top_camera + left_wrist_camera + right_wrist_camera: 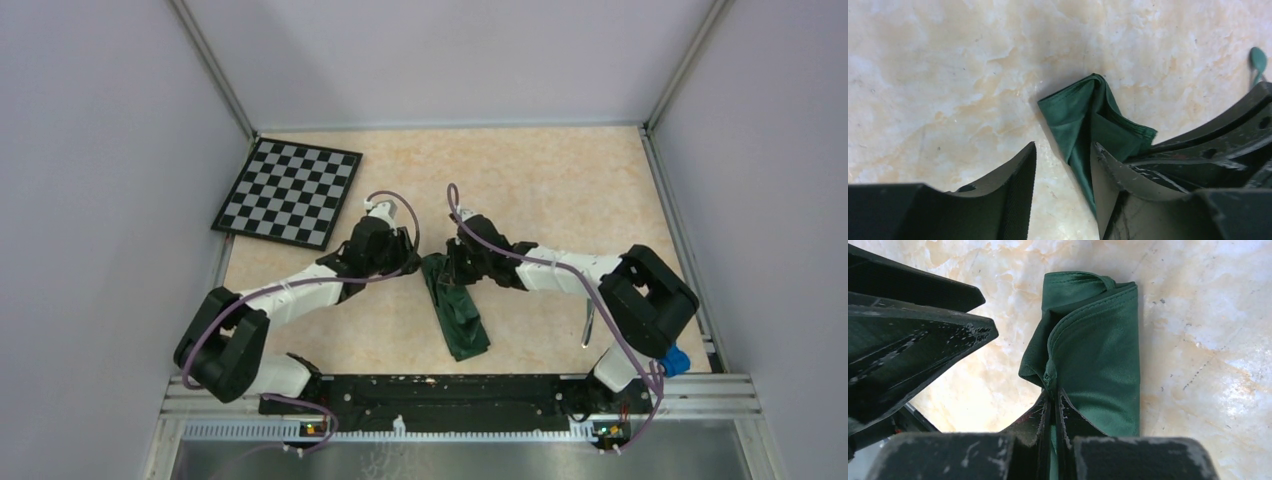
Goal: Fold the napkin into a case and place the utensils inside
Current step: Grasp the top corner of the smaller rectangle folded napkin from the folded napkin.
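Across the marbled beige bench point(560, 190), you had the checkered board point(288, 192) at the far left corner, seen from overhead only. At centre lay the dark green napkin point(460, 315), folded into a narrow satiny strip; your right jaws pinched its hemmed fold, your left jaws stood spread beside it. Only the left wrist view caught a round teal utensil head point(1258, 59).

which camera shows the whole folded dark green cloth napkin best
Top external: only there does the dark green cloth napkin show nearly end to end, a narrow strip. The left wrist view catches one crumpled end; the right wrist view shows one end close, the right gripper shut on its edge.
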Tool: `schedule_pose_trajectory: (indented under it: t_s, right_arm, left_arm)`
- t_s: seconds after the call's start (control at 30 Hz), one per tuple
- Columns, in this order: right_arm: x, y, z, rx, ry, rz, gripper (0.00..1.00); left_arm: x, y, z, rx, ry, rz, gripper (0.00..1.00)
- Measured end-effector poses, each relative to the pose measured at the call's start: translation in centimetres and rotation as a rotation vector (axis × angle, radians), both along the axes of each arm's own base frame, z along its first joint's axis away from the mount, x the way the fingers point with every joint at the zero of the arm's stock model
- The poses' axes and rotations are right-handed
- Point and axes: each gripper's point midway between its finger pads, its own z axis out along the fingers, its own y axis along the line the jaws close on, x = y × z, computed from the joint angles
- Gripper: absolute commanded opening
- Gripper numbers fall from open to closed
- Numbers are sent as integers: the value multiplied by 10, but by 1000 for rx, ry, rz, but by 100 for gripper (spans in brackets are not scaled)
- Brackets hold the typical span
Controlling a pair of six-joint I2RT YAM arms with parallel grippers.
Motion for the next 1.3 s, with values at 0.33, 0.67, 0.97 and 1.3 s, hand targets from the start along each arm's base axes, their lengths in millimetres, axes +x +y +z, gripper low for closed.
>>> schedule_pose_trajectory:
  t_s: [0.33, 0.67, 0.97, 1.3]
  right_arm:
    - [7, -9, 7, 41, 57, -71, 0]
    - [4, -11, 5, 37, 82, -72, 0]
    - [3, -11, 5, 41, 86, -72, 0]
    - [0, -14, 2, 24, 102, -73, 0]
  left_arm:
    - [-3, -4, -32, 177, -53, -106, 47]
    - [0, -32, -35, 265, -128, -187, 55]
    - [17, -37, -41, 402, -178, -150, 48]
    - [15, -35, -38, 480, -227, -131, 37]
